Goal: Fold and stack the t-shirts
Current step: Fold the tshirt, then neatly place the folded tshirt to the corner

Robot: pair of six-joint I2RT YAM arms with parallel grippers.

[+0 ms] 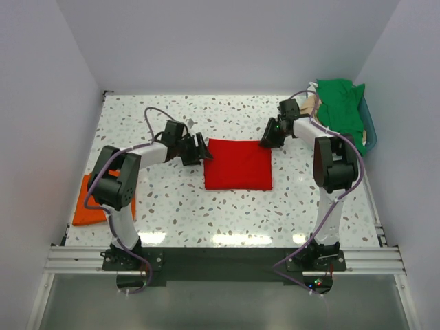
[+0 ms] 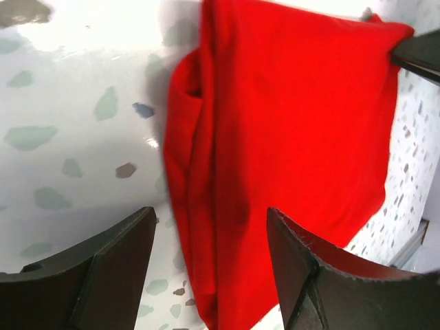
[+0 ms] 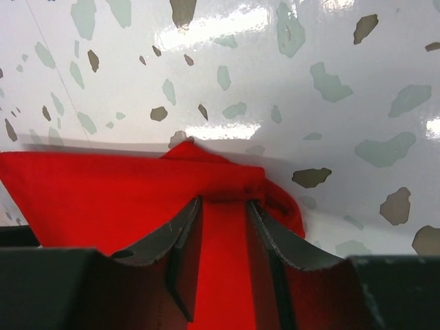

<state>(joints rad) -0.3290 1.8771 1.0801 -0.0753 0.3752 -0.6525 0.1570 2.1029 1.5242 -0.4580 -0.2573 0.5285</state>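
Observation:
A bright red t-shirt lies folded into a flat rectangle at the middle of the table. My left gripper is at its far left corner. In the left wrist view its jaws stand open, straddling the shirt's folded left edge without touching it. My right gripper is at the far right corner. In the right wrist view it is shut on a bunched fold of the red shirt. An orange t-shirt lies folded at the left edge.
A green t-shirt and a tan one are heaped in a teal basket at the back right corner. White walls enclose the speckled table on three sides.

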